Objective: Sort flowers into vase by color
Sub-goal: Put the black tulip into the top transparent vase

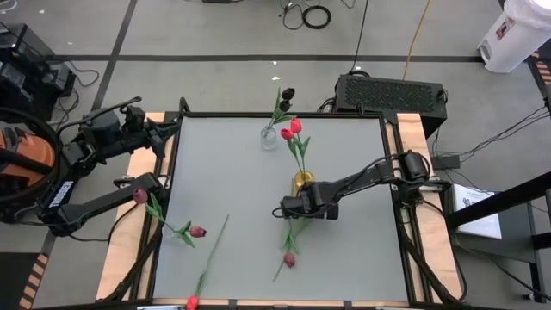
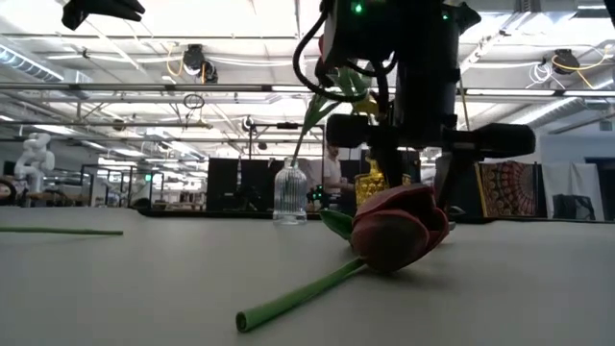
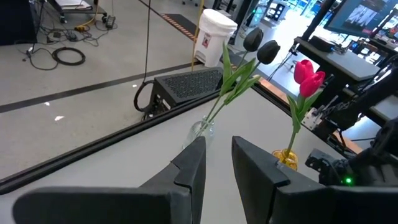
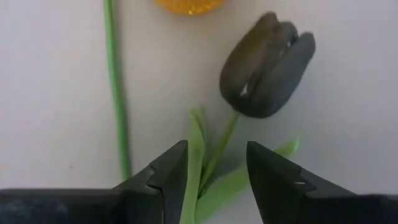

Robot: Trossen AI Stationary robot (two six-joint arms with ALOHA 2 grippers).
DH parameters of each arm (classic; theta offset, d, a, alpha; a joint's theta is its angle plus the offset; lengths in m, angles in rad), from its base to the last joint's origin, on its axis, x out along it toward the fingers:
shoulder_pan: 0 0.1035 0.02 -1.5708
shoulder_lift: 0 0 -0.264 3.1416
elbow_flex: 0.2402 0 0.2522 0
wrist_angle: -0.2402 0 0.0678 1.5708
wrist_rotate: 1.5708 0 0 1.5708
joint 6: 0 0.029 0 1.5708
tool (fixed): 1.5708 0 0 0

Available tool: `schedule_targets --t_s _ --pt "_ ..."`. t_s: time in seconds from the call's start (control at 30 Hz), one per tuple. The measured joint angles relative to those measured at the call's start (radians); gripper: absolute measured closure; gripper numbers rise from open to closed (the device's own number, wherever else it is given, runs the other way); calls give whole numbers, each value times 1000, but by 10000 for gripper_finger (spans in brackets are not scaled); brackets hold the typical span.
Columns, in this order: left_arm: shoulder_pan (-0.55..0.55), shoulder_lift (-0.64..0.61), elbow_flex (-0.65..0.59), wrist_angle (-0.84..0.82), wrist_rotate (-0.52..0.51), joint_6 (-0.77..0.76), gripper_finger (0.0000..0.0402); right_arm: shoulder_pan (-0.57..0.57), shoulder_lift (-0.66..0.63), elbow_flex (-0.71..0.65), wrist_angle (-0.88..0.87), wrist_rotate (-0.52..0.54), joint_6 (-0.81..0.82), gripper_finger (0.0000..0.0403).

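- Right wrist view: right gripper (image 4: 216, 148) down low over the worktop (image 4: 56, 93), jaws apart and astride the stem of the dark tulip (image 4: 267, 65), lying flat just beside the yellow vase (image 4: 189, 5).
- First danger: closing on leaf as well as stem. Uneven, slippery hold, and probably a swinging or dropped bloom on the lift.
- Second danger: loose green stem (image 4: 115, 87) lying close alongside. Easy to snag and drag across the worktop.
- Third: yellow vase right next to the wrist, just right of centre in the high view, with the red tulips (image 1: 293, 131) standing tall in it. One careless lift and over it goes.
- Sorting slip too: nearest vase likely the wrong one. Dark head better matched to the black tulips (image 1: 287, 93) in the clear vase (image 1: 269, 138), upper centre.
- Long limp stem, narrow neck, light glass: could miss the opening or tip the vase.
- Left gripper (image 3: 217, 146) parked at the left edge, jaws a little apart, nothing between them. No trouble there.
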Motion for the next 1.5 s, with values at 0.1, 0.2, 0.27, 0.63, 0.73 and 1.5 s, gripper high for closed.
schedule_targets --t_s 0.1,0.2,0.27,0.63,0.73,1.5 --pt "0 0 0 0 0 0 317 -14 1 1 17 0 -9 248" --pt "0 0 0 0 0 0 317 -18 5 0 21 -1 -19 248" --pt "0 0 0 0 0 0 317 -18 5 0 28 -8 -27 248" --pt "0 0 0 0 0 0 317 -11 5 0 27 -34 -4 248" --pt "0 0 0 0 0 -1 317 -11 5 0 33 -37 -4 248" --pt "0 0 0 -1 0 -1 317 -20 19 0 72 -59 -29 248"
